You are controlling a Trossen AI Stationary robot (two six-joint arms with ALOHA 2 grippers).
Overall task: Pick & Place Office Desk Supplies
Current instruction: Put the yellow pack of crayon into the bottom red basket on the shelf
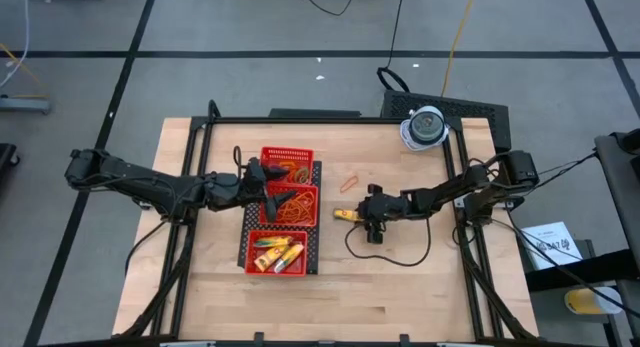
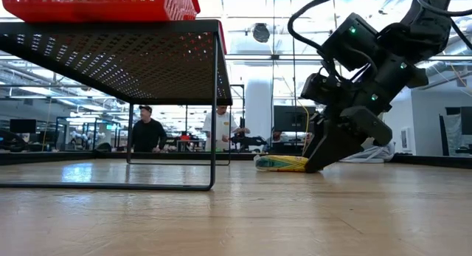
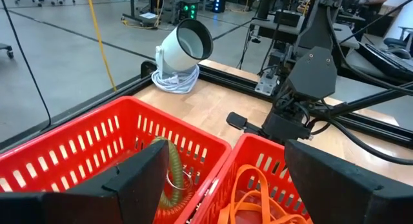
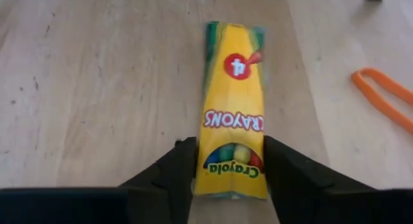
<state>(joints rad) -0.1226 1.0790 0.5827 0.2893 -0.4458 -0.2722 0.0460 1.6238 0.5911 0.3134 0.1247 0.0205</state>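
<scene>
Right wrist view shows a yellow crayon pack point(image 4: 232, 114) lying flat on the wooden table point(image 4: 97, 88), its near end between the right gripper point(image 4: 230, 166)'s two dark fingers point(image 4: 169, 169), which stand against its two long edges; whether they are already pressing it I cannot tell. An orange rubber band point(image 4: 381, 98) lies on the wood just beside the pack, apart from it. Seen from above, the pack sits right of the red mesh tray point(image 1: 285, 209), near the table's middle. The tray's three compartments hold orange bands point(image 1: 292, 172), more bands point(image 1: 290, 209) and yellow packs point(image 1: 275, 254). The left gripper point(image 1: 275, 197) hangs over the tray's middle compartment, fingers point(image 3: 135, 179) spread wide, holding nothing. A white-grey dome object point(image 1: 424, 127) rests at the table's far edge.
</scene>
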